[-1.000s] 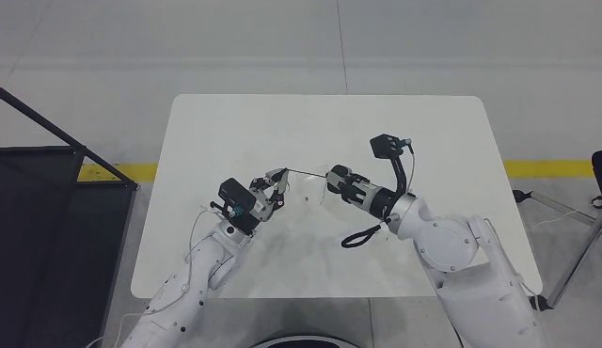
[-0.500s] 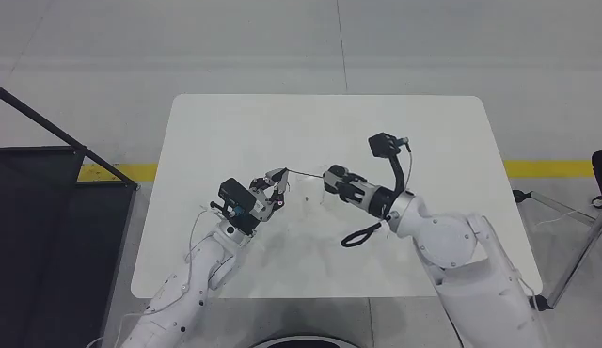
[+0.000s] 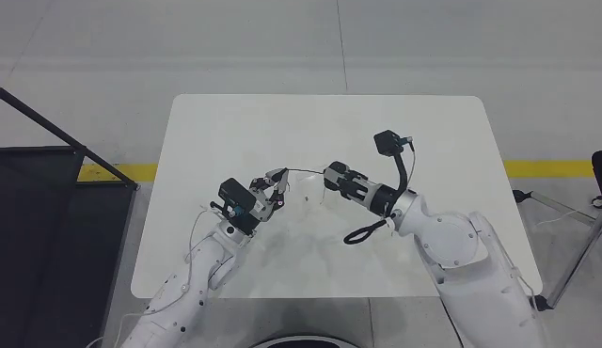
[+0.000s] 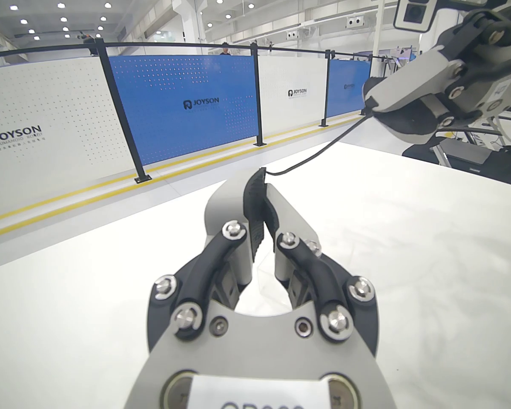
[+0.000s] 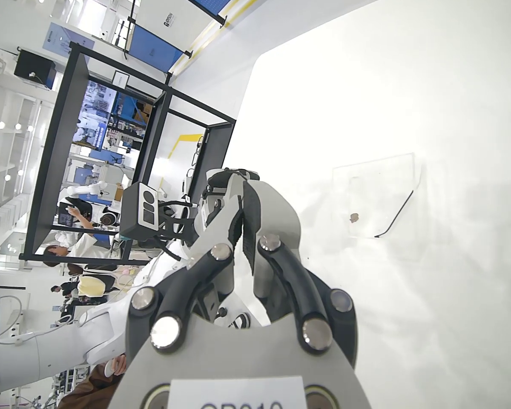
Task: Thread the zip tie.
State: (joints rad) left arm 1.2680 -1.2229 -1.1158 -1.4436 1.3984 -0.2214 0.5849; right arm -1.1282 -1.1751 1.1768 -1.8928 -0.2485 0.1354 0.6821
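Note:
A thin black zip tie spans the short gap between my two grippers above the middle of the white table. My left gripper is shut on one end of it; in the left wrist view the zip tie leaves my left gripper and runs up to my right gripper, which is shut on the other end. In the right wrist view my right gripper has its fingers together, with the left arm's gripper close behind it. The tie is hidden there.
A clear flat sheet lies on the table under the grippers, with a thin black strip along one edge and a small brown speck. Black-framed barriers and a yellow floor line surround the table.
My right gripper has edged slightly toward the left gripper and the table's far side, and the tie between them has shortened a little. The left arm has stayed still.

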